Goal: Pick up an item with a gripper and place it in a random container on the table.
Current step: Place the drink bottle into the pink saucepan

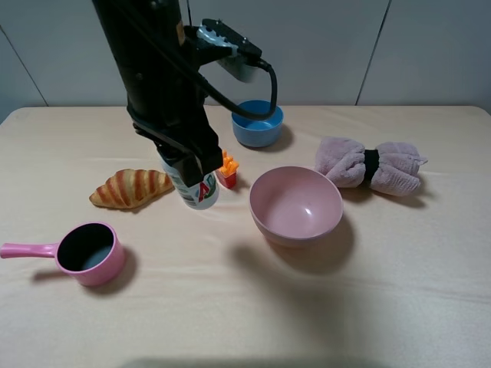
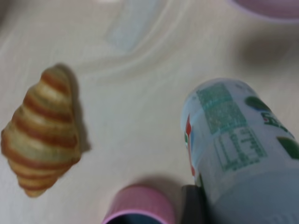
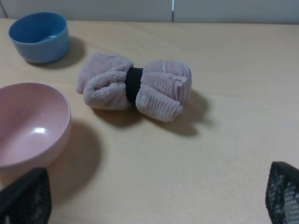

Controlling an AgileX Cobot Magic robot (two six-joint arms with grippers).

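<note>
My left gripper [image 1: 190, 162] is shut on the small white bottle [image 1: 196, 186] with the green-and-red label, beside the croissant. The bottle is tilted and well above the table [image 1: 230, 307]. In the left wrist view the bottle [image 2: 238, 154] fills the lower right with one black finger [image 2: 190, 205] against it. The pink saucepan [image 1: 90, 253] stands at the front left with its handle pointing left, and its rim shows in the left wrist view [image 2: 138, 207]. My right gripper [image 3: 154, 200] is open and empty, and is out of the exterior view.
A croissant [image 1: 130, 188] lies left of the bottle and a small toy of fries [image 1: 227, 170] stands right of it. A blue bowl [image 1: 257, 123] is at the back. A large pink bowl [image 1: 295, 205] sits in the middle, with a rolled pink towel [image 1: 370, 165] to its right.
</note>
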